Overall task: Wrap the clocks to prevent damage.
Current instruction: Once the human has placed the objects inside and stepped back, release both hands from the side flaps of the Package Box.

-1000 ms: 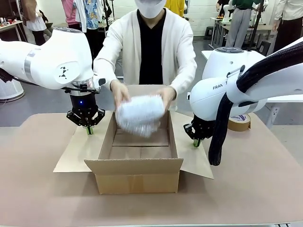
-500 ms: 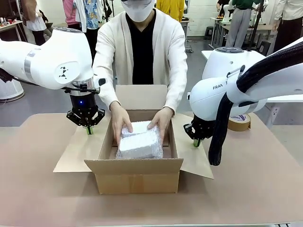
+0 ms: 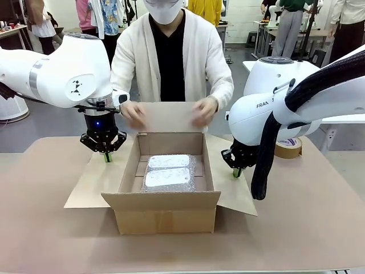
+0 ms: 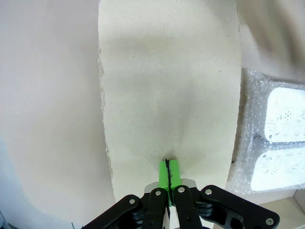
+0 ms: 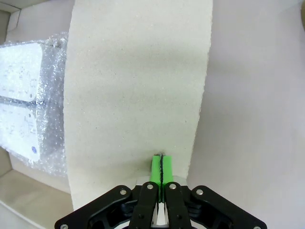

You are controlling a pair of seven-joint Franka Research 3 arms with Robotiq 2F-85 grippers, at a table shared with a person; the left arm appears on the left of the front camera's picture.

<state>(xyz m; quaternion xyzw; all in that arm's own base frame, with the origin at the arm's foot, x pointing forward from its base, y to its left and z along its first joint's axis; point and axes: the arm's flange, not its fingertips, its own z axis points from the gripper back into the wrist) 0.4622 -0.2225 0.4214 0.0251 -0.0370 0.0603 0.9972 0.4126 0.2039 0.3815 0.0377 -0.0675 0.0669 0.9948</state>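
The clocks (image 3: 168, 172) lie as one bubble-wrapped bundle on the floor of the open cardboard box (image 3: 165, 212), with two white oblong shapes showing through the wrap. My left gripper (image 3: 106, 155) is shut, its green tips pressed down on the box's left flap (image 3: 97, 180). My right gripper (image 3: 236, 171) is shut too, tips on the right flap (image 3: 228, 182). In the left wrist view the shut pads (image 4: 167, 171) touch the flap and the bundle (image 4: 274, 138) lies at the right. The right wrist view has the pads (image 5: 162, 168) on cardboard and the bundle (image 5: 28, 95) at the left.
The person stands at the far side with both hands (image 3: 134, 114) on the box's raised far flap (image 3: 168, 117). A brown tape roll (image 3: 288, 147) lies at the back right of the table. The near flap hangs folded over the box's front.
The person lowered the bubble-wrapped bundle into the box, let go of it, and moved both hands up to the far flap. Neither arm has moved.
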